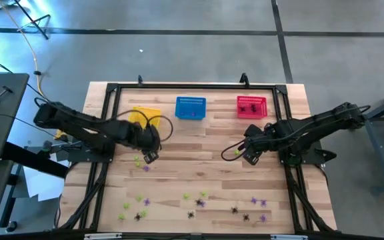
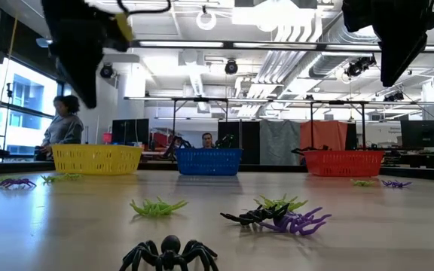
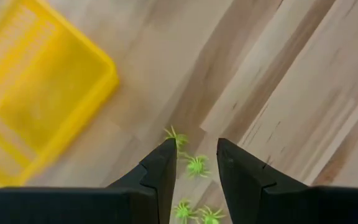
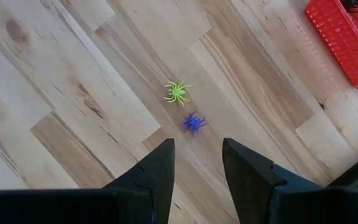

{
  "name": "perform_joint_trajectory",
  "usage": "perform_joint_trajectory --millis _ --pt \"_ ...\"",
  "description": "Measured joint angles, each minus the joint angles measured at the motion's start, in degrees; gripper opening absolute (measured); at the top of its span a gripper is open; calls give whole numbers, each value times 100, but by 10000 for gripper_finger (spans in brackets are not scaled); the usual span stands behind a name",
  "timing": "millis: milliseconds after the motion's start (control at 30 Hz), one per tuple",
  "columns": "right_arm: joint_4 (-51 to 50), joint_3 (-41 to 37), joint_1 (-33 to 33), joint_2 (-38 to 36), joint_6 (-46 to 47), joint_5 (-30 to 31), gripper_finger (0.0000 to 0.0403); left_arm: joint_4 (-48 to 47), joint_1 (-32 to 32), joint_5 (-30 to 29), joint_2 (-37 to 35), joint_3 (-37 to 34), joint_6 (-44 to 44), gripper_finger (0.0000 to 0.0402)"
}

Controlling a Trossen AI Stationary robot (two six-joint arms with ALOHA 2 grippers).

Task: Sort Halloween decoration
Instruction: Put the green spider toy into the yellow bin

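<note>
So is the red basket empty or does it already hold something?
Not empty: the high view shows black spiders inside the red basket.

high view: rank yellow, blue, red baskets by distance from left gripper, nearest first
From the left gripper:
1. Yellow basket, on the table's left, just behind the gripper.
2. Blue basket, back middle.
3. Red basket, back right, nearer the other arm.

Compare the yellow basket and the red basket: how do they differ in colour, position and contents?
The yellow basket sits at the table's left, by the left arm; the red basket sits at the right. In the high view the red basket holds black spiders; the yellow basket shows nothing inside. Both are small mesh baskets along the far edge.
</note>
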Motion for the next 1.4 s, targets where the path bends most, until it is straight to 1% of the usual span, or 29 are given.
perform_joint_trajectory --millis 167,367,533,633,800,1033,1400 --pt "2 0 0 0 0 2 130 491 -262 15 112 -527 -404 102" --pt "4 0 0 0 0 2 130 975 -322 -27 170 -1066 -442 102" --pt "13 0 0 0 0 1 130 1478 -322 -56 170 -1474 -442 114" --pt "15 0 0 0 0 0 130 1551 -322 -228 170 -1584 -436 126" --pt "20 0 0 0 0 2 130 1720 -297 -527 168 -1785 -188 145" --pt "49 0 0 0 0 0 130 2211 -127 -483 170 -2102 11 154" --pt "98 0 0 0 0 2 130 3120 115 -225 148 -2703 -48 155"
